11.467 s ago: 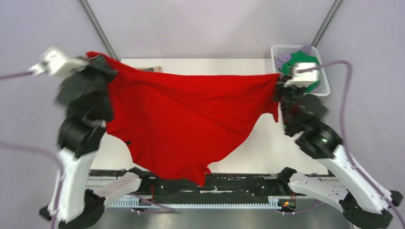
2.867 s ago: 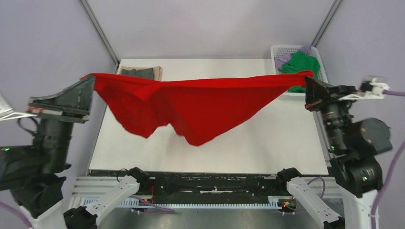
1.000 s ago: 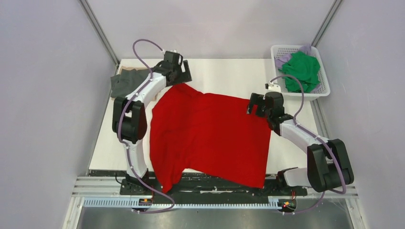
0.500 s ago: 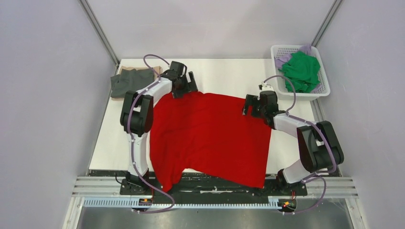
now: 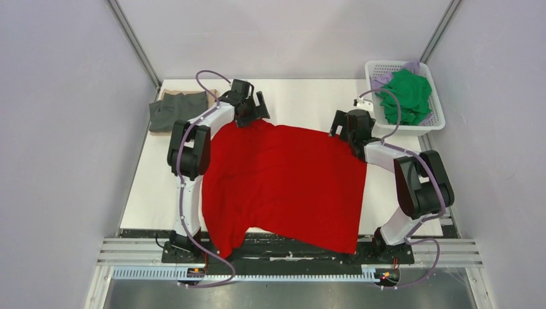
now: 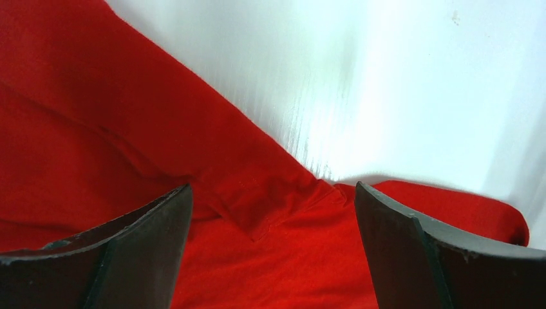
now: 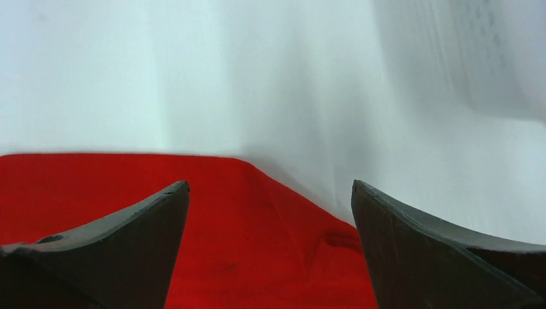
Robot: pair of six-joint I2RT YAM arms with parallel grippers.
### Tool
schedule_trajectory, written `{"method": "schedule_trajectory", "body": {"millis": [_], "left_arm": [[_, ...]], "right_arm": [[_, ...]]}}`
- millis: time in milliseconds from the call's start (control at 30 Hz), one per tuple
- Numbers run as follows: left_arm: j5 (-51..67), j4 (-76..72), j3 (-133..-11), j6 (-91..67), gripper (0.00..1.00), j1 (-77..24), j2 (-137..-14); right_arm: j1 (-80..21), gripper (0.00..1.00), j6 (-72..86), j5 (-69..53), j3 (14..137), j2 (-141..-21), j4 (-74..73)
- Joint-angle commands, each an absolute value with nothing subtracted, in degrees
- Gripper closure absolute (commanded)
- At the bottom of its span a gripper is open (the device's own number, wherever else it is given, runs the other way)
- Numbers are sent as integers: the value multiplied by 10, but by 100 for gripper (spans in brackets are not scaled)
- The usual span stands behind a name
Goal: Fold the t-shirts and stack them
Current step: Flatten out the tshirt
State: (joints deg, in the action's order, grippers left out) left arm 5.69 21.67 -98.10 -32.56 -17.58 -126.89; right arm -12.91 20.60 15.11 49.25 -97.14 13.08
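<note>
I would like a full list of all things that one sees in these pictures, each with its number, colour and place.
red t-shirt: 1, bright red, spread flat mid-table, its near part hanging over the near edge
grey t-shirt: 1, dark grey, folded, far left corner
tan t-shirt: 1, tan, under the grey one, only its edge showing
basket: 1, white lattice, far right
green t-shirt: 1, green, crumpled in the basket
lilac t-shirt: at least 1, pale lilac, in the basket beneath the green one
table: 1, white, in front of the arms
left gripper: 1, black, open, at the red shirt's far left corner
right gripper: 1, black, open, at its far right corner
</note>
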Motion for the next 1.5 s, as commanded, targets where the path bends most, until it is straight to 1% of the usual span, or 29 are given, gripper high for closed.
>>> {"method": "schedule_trajectory", "body": {"millis": [0,100,233,400,567,667,767,833,933,1033,1167,1267,1333,1467], "left_arm": [[69,186,-1013,-343,0,-175,-1282],[71,196,-1035,-340,0,-174,-1299],[78,202,-1057,-333,0,-170,-1313],[126,150,-1069,-345,0,-162,-1322],[172,124,-1161,-354,0,-154,-1373],[208,145,-1234,-367,0,-150,-1410],[213,169,-1247,-354,0,-150,-1399],[191,174,-1205,-335,0,-150,-1359],[142,173,-1111,-315,0,-151,-1268],[86,166,-981,-307,0,-155,-1167],[39,154,-844,-312,0,-158,-1074],[24,133,-758,-324,0,-158,-1036],[21,125,-719,-328,0,-158,-1026],[22,124,-691,-328,0,-157,-1031]], "right_arm": [[-132,2,187,165,478,-908,149],[-133,2,196,128,435,-863,146],[-133,2,204,73,344,-785,152],[-133,2,204,45,280,-715,156],[-132,2,194,46,253,-684,162],[-132,2,188,42,250,-673,162],[-132,2,182,31,246,-664,169],[-132,2,181,22,245,-660,174],[-133,2,179,2,250,-670,179],[-132,2,176,-24,267,-702,175],[-134,2,172,-36,298,-761,174],[-133,2,168,-26,336,-818,177],[-132,2,175,27,353,-851,182],[-114,2,172,99,408,-910,190]]}}
